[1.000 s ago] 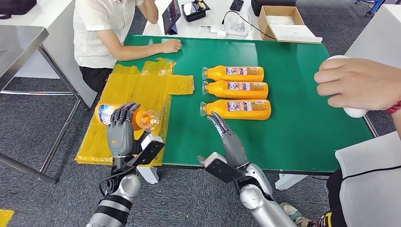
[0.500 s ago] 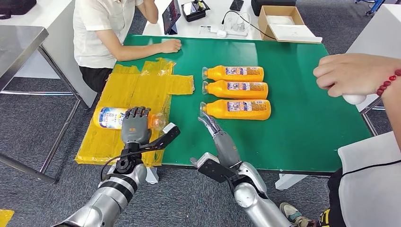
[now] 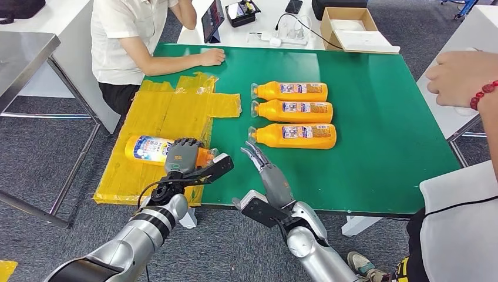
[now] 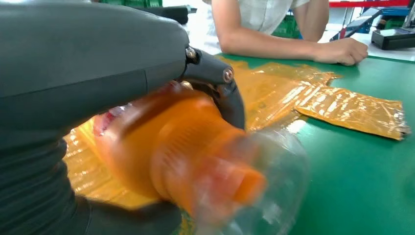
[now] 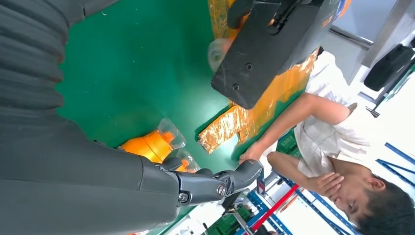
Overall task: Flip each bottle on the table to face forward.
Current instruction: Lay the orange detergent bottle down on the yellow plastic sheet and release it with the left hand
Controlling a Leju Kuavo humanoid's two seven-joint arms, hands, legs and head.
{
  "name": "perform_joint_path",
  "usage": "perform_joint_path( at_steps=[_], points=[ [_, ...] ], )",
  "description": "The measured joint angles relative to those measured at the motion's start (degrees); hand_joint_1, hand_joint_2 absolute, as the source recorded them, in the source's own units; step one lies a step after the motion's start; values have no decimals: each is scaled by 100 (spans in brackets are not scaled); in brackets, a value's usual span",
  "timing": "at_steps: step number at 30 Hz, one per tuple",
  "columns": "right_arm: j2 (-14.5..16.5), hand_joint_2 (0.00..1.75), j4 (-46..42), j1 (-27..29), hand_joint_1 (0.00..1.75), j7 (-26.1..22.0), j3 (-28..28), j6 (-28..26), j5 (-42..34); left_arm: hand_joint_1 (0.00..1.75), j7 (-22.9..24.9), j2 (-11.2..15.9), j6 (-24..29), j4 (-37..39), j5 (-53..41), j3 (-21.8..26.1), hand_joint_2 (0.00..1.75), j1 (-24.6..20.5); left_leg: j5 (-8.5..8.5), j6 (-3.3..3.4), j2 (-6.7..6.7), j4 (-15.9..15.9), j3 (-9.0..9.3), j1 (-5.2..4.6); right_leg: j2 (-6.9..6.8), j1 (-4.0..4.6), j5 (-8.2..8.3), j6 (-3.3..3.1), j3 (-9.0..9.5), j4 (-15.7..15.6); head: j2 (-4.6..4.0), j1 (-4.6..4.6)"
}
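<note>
On the table: a green table top [image 3: 376, 153] with crinkled yellow plastic sheeting [image 3: 170, 111] spread over its left part.
Left hand: the left hand [image 3: 183, 155] grips an orange bottle [image 3: 151, 149] lying on its side on the yellow sheeting, near the table's front edge; its fingers wrap over the bottle near the neck, and the clear cap points toward the table's middle.
Left wrist view: the held bottle is blurred, its orange neck and clear cap close to the camera.
Right hand: the right hand [image 3: 265, 169] hovers over the green surface with fingers straight and slightly apart, holding nothing, its fingertips just short of the nearest bottle in the row.
Row of bottles: three orange bottles [image 3: 293, 113] lie side by side in mid-table, labels up, caps pointing left.
People: a seated person [image 3: 132, 41] rests a forearm on the far left corner; another person's hand [image 3: 464, 77] is at the right edge.
</note>
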Motion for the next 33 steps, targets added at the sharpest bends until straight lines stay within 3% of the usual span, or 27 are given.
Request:
perform_joint_path(
  at_steps=[6,12,16,21,26,33],
  points=[
    [-1,175,7,0,0,-43,-2,-4,9,0,-881,-133,-329,23,964,-8,175,8,0,0,-2,1,-2,0,-1,0,0,0,-1,-1,0,0],
    [-44,175,37,0,0,-188,-11,-121,-69,0,-2366,-215,-1500,-213,3192,-36,175,179,0,0,-1,1,-2,0,0,0,0,0,-1,-1,0,0],
    [-102,175,87,0,0,-256,-13,-234,-149,0,-2687,-199,-1880,-567,4313,-149,175,354,0,0,-1,1,-2,0,-1,0,0,0,-1,-1,0,-1],
    [-161,175,117,9,0,-268,-24,-304,-188,0,-2819,-153,-1791,-950,4903,-280,175,532,0,0,0,1,-2,0,0,0,0,0,-1,0,0,-1],
    [-247,175,91,131,0,-292,-85,-489,-238,0,-3281,-144,-1056,-1951,6143,-304,175,1069,-1,0,-1,1,-3,0,-1,0,-1,0,-2,-2,0,-1],
    [-363,175,-44,295,0,-453,-180,-589,-390,0,-3539,-111,-632,-3039,6673,-425,175,1620,-2,1,1,1,-5,0,0,0,-1,0,-5,-3,0,0]
  ],
)
